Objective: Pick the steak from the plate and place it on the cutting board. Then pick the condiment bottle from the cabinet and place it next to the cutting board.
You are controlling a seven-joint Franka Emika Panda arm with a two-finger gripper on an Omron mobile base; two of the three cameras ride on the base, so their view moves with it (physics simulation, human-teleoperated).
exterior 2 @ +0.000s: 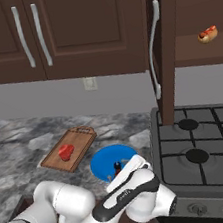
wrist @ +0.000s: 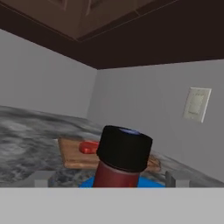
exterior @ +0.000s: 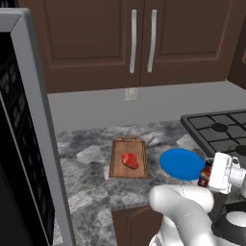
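At the far left of the left base view stands a dark appliance [exterior: 21, 139] with a grey frame, close to the camera. Right of it the marbled grey worktop [exterior: 86, 163] carries the board [exterior: 128, 157], its handle end toward the wall. The steak [exterior: 129, 160] lies flat on the board, near the middle. Above, on the grey wall, sits a pale outlet [exterior: 130, 94], and over that the cabinet [exterior: 96, 38] with two silver bar handles side by side, those doors shut.

Just right of the board, apart from it by a narrow strip of worktop, lies the blue plate [exterior: 181, 164]. The bottle [exterior: 205, 174] stands upright at the plate's near right edge; whether its base rests on the plate or just beside it I cannot tell. In the hand view the black cap [wrist: 124, 148] rises in the middle, with the two finger tips [wrist: 43, 178] set wide on either side and clear of the bottle. The pincer [exterior: 211, 175] is spread open and grips nothing.

Right of the plate is the black stove [exterior 2: 206, 155] with its grates. In the right base view a cabinet door [exterior 2: 167, 44] above the stove stands open, and a hot dog [exterior 2: 207, 34] lies on the shelf inside.
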